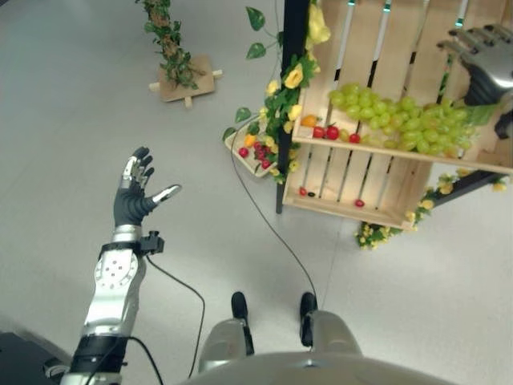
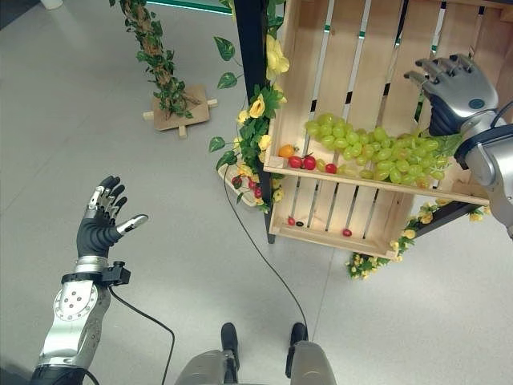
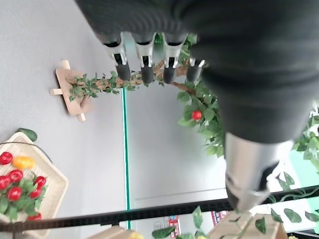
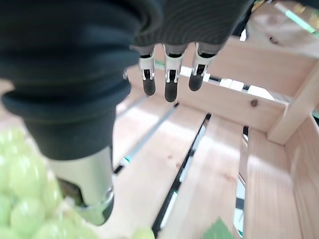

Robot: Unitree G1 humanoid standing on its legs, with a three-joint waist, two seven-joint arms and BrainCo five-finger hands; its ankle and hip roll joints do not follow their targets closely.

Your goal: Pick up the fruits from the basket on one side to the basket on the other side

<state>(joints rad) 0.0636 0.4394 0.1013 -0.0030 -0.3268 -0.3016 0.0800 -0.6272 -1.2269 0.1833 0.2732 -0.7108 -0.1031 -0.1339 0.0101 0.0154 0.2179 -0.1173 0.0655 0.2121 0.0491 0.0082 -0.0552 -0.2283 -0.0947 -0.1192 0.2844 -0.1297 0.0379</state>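
Both hands are empty, fingers spread: right hand is held over the green grapes in the wooden crate, left hand idle over the floor. Reach step is in hand; a descent and grasp are needed next.

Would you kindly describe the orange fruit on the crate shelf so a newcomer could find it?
Start at the slatted wooden crate and find its upper shelf with the green grapes. At the shelf's end beside the yellow flowers lies the orange fruit, the shelf's one orange piece, next to red ones.

green grapes and red fruits on crate shelf.
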